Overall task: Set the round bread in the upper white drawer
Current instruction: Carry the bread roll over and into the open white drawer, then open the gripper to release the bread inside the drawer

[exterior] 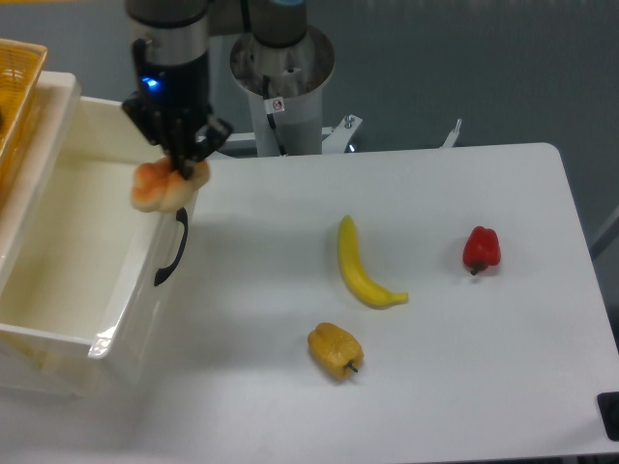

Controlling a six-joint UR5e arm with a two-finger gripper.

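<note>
Grey metal arm [169, 29], black wrist with blue light, dark fingers [180, 162], pale-blue joint caps

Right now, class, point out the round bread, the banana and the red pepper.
round bread [160, 188]: fixed camera, on its bumpy crust below the claw.
banana [360, 271]: fixed camera, middle of its curved body.
red pepper [482, 247]: fixed camera, centre of its red skin.

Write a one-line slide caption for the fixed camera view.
Pincer holds the round bread over the front edge of the open upper white drawer.
</note>
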